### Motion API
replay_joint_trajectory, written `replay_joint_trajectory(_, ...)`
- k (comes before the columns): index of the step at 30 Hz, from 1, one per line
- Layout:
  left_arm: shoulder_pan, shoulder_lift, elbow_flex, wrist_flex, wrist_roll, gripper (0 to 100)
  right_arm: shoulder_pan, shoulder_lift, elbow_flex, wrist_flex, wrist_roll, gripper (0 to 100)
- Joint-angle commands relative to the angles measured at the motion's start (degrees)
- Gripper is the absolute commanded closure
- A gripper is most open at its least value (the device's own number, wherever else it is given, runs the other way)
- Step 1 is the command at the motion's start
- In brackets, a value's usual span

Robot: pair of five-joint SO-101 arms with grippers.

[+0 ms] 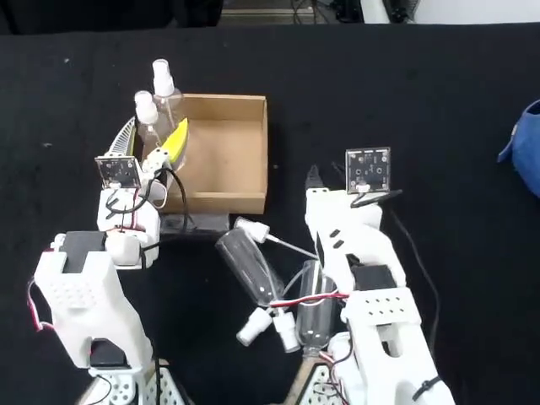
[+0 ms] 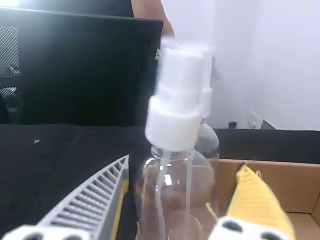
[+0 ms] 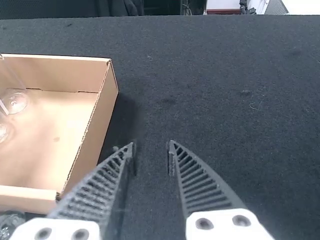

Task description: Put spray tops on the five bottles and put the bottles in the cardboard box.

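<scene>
Two clear bottles with white spray tops stand at the left end of the cardboard box (image 1: 226,152). My left gripper (image 1: 153,131) is open around the nearer bottle (image 2: 175,200), grey finger (image 2: 95,200) on one side and yellow finger (image 2: 255,200) on the other, small gaps showing. The second bottle (image 1: 165,91) stands just behind it. Three more bottles (image 1: 250,266) (image 1: 315,314) lie on the table between the arms, with loose spray tops (image 1: 253,229) (image 1: 255,326) beside them. My right gripper (image 3: 151,147) is mostly shut and empty over the black table to the right of the box (image 3: 55,125).
The table (image 1: 422,93) is covered in black cloth. A blue object (image 1: 527,156) sits at the right edge. The lying bottles and tops crowd the space between the two arm bases. A red wire (image 1: 312,297) runs across one lying bottle.
</scene>
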Motion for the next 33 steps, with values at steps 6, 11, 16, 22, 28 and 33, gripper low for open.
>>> replay_joint_trajectory(6, -0.8, -1.0, -0.7, -0.8, -0.2, 79, 1.3, -1.3, -0.6, -1.7, 0.5, 91.7)
replay_joint_trajectory(11, -1.0, -1.0, -0.7, -0.8, -0.2, 79, 1.3, -1.3, -0.7, -1.7, 0.5, 91.7)
replay_joint_trajectory(16, -0.7, -3.7, 0.0, -0.8, -0.2, 79, 1.3, -1.3, -0.7, -1.7, 0.5, 91.7)
replay_joint_trajectory(22, -0.7, -14.7, 6.7, -0.3, -0.2, 79, 1.3, -1.3, -0.7, -1.7, 0.5, 91.7)
replay_joint_trajectory(28, -0.7, -23.7, 14.7, 3.6, -0.2, 79, 1.3, -1.3, -0.6, -1.7, 0.5, 91.7)
replay_joint_trajectory(33, 0.5, -33.4, 19.6, 8.7, -0.2, 79, 1.3, -1.3, -0.7, -1.7, 0.5, 91.7)
